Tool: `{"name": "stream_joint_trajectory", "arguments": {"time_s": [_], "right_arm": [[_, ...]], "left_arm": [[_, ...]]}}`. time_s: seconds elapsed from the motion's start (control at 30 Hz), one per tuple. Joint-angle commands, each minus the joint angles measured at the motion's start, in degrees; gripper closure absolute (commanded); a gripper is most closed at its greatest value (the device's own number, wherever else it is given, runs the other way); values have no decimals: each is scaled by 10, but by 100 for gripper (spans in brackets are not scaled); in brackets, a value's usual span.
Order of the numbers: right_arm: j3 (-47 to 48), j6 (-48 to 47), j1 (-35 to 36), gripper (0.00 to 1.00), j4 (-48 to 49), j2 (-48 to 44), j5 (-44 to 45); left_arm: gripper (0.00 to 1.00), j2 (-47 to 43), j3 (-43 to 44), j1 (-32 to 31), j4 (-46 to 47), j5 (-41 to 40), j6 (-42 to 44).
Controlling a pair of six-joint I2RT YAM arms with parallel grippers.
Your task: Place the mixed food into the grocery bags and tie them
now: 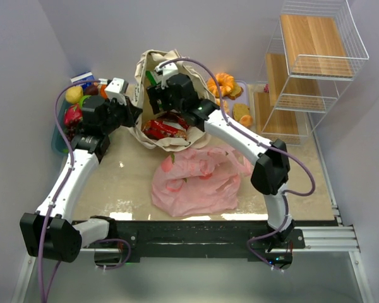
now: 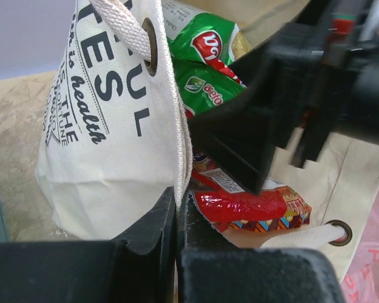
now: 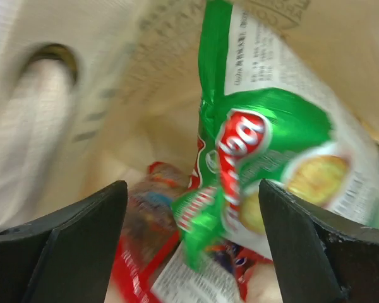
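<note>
Your left fingers (image 2: 153,235) pinch the rim of the limp canvas tote (image 2: 107,158); right fingers (image 3: 69,246) stand apart inside it, the light, crinkly green packet (image 3: 265,145) untouched between them, best held by its crimped edge

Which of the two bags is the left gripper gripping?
The cream canvas tote: the left gripper pinches its rim. The pink plastic bag lies slumped, in no gripper.

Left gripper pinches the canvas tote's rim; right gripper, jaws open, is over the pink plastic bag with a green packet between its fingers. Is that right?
One thing is off: the right gripper is over the canvas tote, not the pink plastic bag. The top external view shows it. The left gripper pinching the rim and the green packet are as you say.
</note>
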Motion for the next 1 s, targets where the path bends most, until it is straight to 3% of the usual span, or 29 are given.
{"name": "stream_joint_trajectory", "arguments": {"time_s": [0.0,0.17,0.3,0.63,0.97], "right_arm": [[-36,15,-6,9,-18,-145,-84],[-205,64,-5,9,-16,-314,-115],[-304,121,-7,10,-39,-400,-61],[-444,271,-17,15,-8,-417,-40],[-484,360,-21,20,12,-399,-16]], "left_arm": [[100,2,9,4,37,-13,2],[100,6,9,4,37,-6,-1],[100,8,9,4,37,-5,-2],[100,8,9,4,34,-13,2],[100,3,11,4,32,-12,4]]}}
